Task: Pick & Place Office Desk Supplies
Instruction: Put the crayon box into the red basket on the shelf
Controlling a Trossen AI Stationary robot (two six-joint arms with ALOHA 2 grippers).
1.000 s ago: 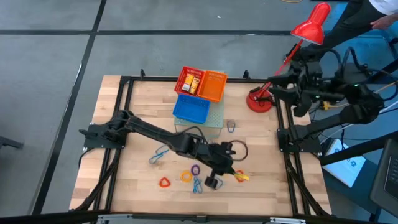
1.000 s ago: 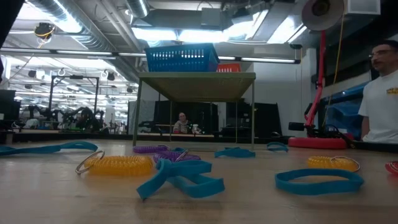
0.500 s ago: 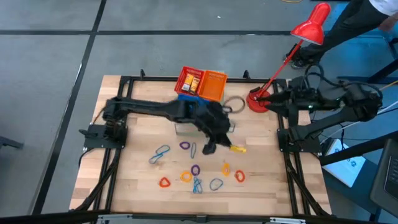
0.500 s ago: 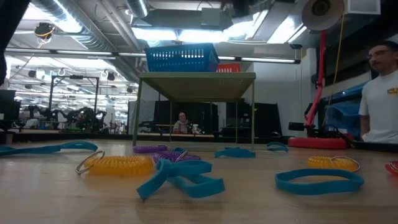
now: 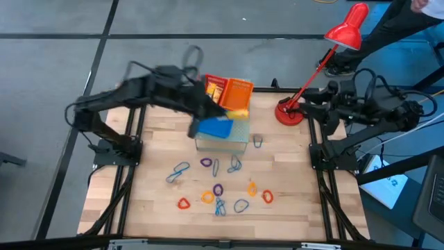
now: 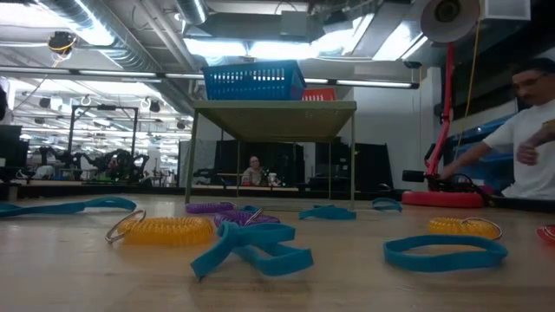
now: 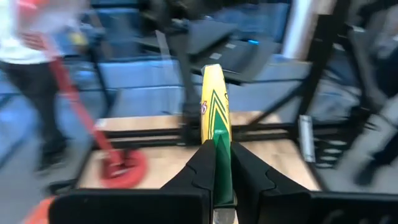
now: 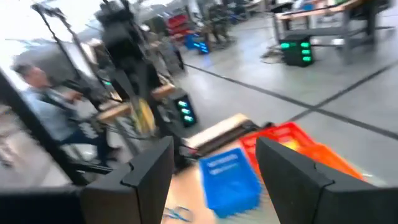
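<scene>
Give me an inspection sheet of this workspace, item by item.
Surface: pale wooden table, black frame.
Job's things: small coloured loops scattered on the near half; flat yellow block with green stripes held edge-on.
Job's baskets: red mesh basket, orange mesh basket, blue mesh basket at the far edge.
Clutter: red desk lamp.
Pincers: left pincer shut on the block, raised by the baskets; right pincer open, above the right edge by the lamp.
Cables: black cable loop above the left arm.
Surroundings: person in white shirt beyond the table.
</scene>
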